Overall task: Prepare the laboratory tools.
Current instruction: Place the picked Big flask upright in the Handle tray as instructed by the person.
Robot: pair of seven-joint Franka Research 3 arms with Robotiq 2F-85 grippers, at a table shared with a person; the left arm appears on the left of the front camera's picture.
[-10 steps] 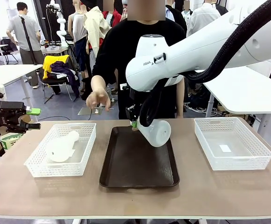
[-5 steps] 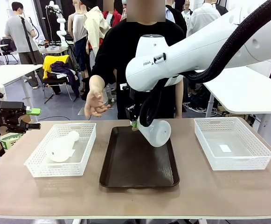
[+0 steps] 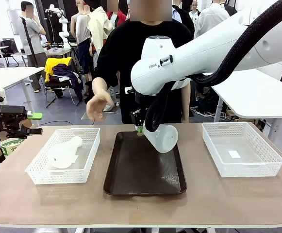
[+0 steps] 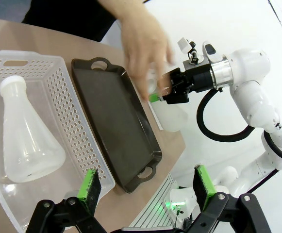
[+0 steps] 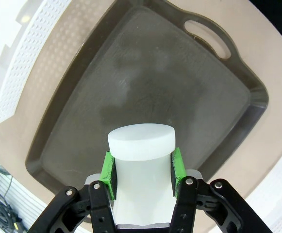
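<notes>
My right gripper [image 3: 140, 128] is shut on the neck of a frosted-white conical flask [image 3: 161, 137], holding it tilted above the far end of the dark brown tray [image 3: 143, 167]. In the right wrist view the green pads [image 5: 108, 174] clamp the flask's neck [image 5: 141, 145] over the tray [image 5: 145, 82]. A second flask [image 3: 65, 153] lies on its side in the left white basket [image 3: 58, 180]. Off the table's left edge, my left gripper [image 3: 35, 123] stands open and holds nothing. From its wrist view I see its gripper [image 4: 148, 187], the lying flask [image 4: 26, 141] and the held flask [image 4: 170, 114].
A person stands across the table with one hand [image 3: 98, 104] raised above the far left corner of the tray. An empty white mesh basket [image 3: 242, 172] sits at the right. Bare tabletop runs along the near edge.
The person's hand has lifted a little and drifted left. Both arms and the held flask have stayed still.
</notes>
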